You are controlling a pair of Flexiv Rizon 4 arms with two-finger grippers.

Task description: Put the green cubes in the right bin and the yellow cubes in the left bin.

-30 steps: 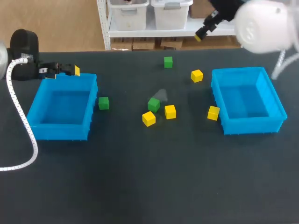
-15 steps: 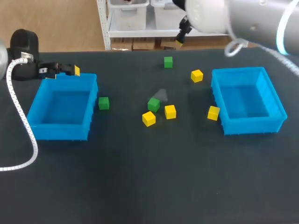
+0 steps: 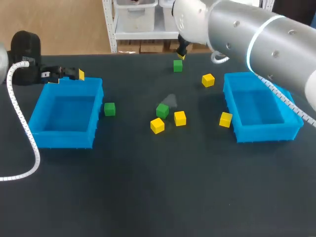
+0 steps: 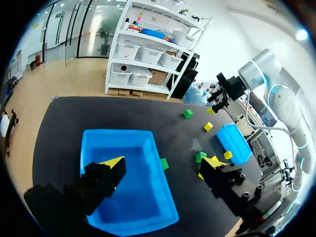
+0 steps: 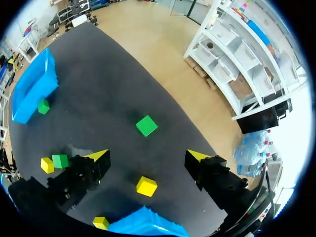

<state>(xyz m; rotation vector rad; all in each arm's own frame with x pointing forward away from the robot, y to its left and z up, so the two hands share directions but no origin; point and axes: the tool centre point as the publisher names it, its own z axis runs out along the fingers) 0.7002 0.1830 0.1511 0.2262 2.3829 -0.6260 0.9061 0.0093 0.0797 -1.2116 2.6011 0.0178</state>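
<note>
Three green cubes lie on the black table: a far one (image 3: 177, 65), a middle one (image 3: 162, 110) and one (image 3: 109, 109) beside the left blue bin (image 3: 64, 139). Yellow cubes sit at the far right (image 3: 208, 80), in the middle (image 3: 179, 118) (image 3: 157, 125), and against the right blue bin (image 3: 225, 119). My right gripper (image 3: 181, 53) hangs open just behind the far green cube (image 5: 146, 125), which lies ahead of its fingers (image 5: 148, 157). My left gripper (image 3: 69, 75) is open above the left bin's far rim (image 4: 118, 136). Both bins hold nothing.
In the right wrist view a yellow cube (image 5: 146, 186) lies under the gripper, near the right bin's corner (image 5: 148, 222). My right arm's thick white link (image 3: 256, 39) crosses above the table's far right. A white cable (image 3: 22, 128) trails along the left edge.
My right arm has swung leftward along the table's far edge, bringing its gripper from the far right to just behind the far green cube. The left arm and all cubes are unmoved.
</note>
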